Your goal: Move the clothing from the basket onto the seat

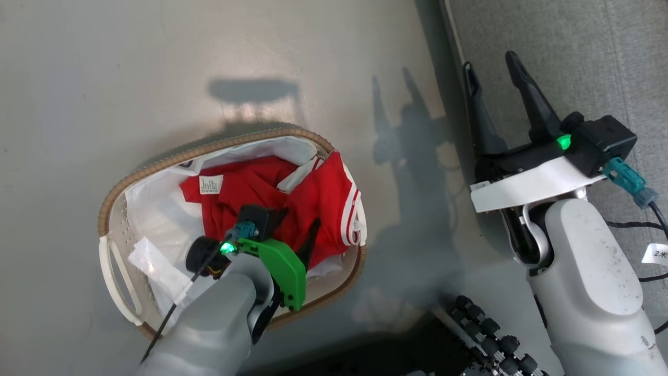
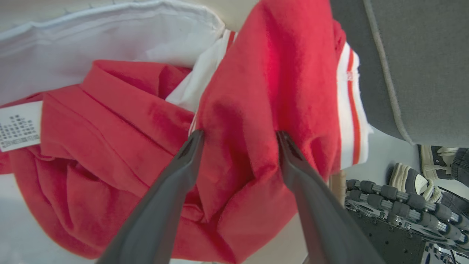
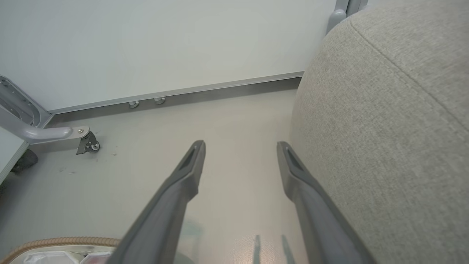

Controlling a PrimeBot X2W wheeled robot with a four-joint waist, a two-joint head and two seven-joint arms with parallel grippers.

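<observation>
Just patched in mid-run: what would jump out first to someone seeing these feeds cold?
The bright red clothing heaped in the white basket on the pale floor, at the head view's lower left. Next, the left tool, open, its dark fingers straddling a fold of that fabric. The right tool hangs open and empty beside the grey seat on the right.

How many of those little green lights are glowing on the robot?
2. One green light glows behind the left pincer, above the basket; the other sits behind the right pincer, by the seat. More may be hidden.
</observation>
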